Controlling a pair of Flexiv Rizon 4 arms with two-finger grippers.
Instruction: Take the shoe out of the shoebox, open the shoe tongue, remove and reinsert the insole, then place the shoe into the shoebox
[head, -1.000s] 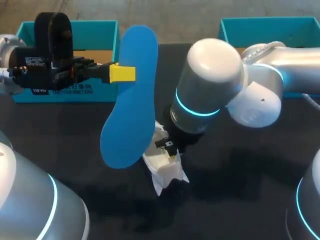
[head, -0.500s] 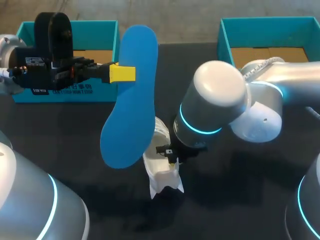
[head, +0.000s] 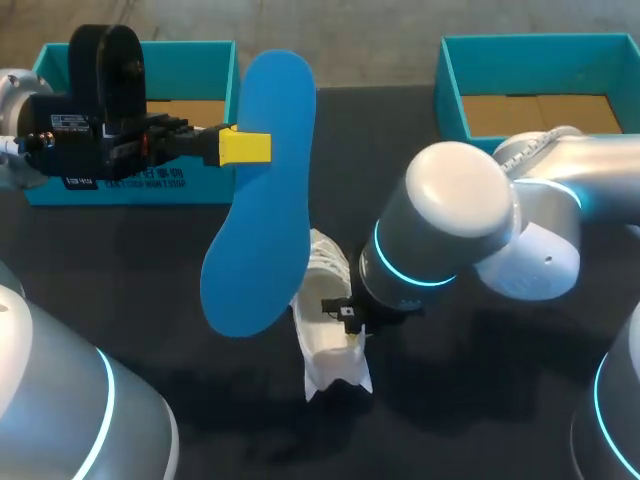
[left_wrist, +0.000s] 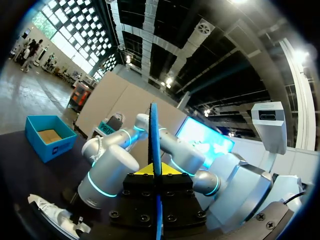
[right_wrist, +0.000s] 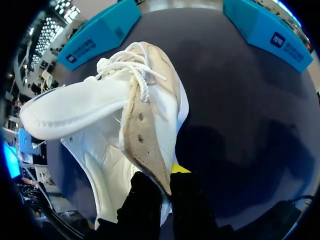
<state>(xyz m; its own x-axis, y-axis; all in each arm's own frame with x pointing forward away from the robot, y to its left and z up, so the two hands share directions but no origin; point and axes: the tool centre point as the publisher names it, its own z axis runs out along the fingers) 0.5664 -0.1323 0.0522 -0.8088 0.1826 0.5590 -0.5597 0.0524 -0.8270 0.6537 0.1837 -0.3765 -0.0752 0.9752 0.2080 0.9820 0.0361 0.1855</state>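
pinching thin, bendy insole (head: 258, 200) mid-length with left hand (head: 245, 147), beside shoe (head: 325, 345); clamping its soft eyelet flap (right_wrist: 142, 135) with right hand (right_wrist: 166, 184); likely light, floppy

Behind insole (head: 262, 190), part of shoe (head: 327, 345)

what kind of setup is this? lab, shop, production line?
Probably a robot test bench for shoe handling: black tabletop, left teal cardboard shoebox and right teal cardboard shoebox at the back, left gripper holding up a blue foot-shaped insole, right gripper gripping a white lace-up sneaker.
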